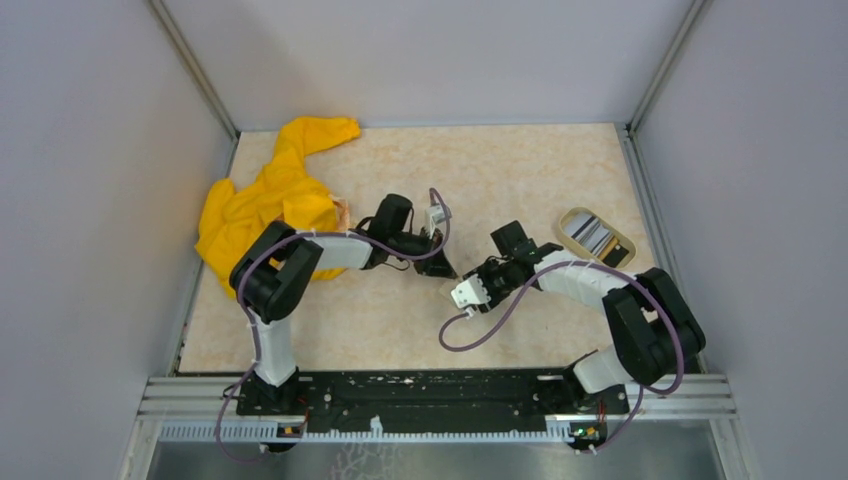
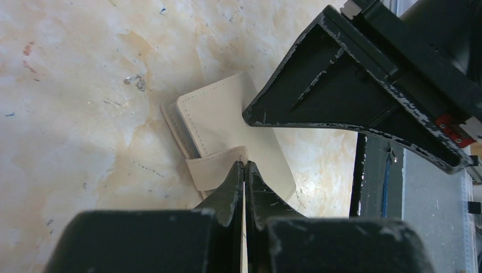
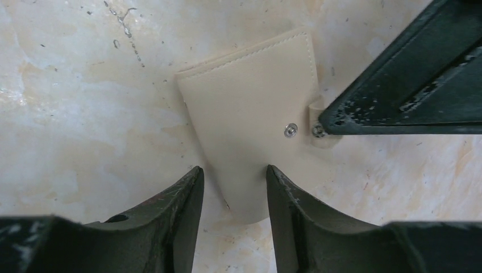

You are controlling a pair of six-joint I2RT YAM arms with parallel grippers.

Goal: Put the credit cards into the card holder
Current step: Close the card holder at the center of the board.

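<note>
No credit cards (image 1: 588, 233) in yet: left gripper (image 2: 245, 165) clamps the card holder's (image 3: 250, 108) snap tab (image 2: 211, 172); half-open right gripper (image 3: 233, 177) straddles its end.

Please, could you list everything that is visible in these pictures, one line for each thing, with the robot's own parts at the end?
card holder: one, beige, folded, in the middle of the table between the two grippers.
credit cards: a few, exact count unclear, silvery with dark stripes, inside the dish.
dish: one, oval with a cream rim, at the right side of the table.
cloth: one, yellow, crumpled, at the far left corner.
table: one, beige marbled.
left gripper: black, shut on the card holder's strap.
right gripper: black, jaws either side of the card holder's near end; grip unclear.
</note>
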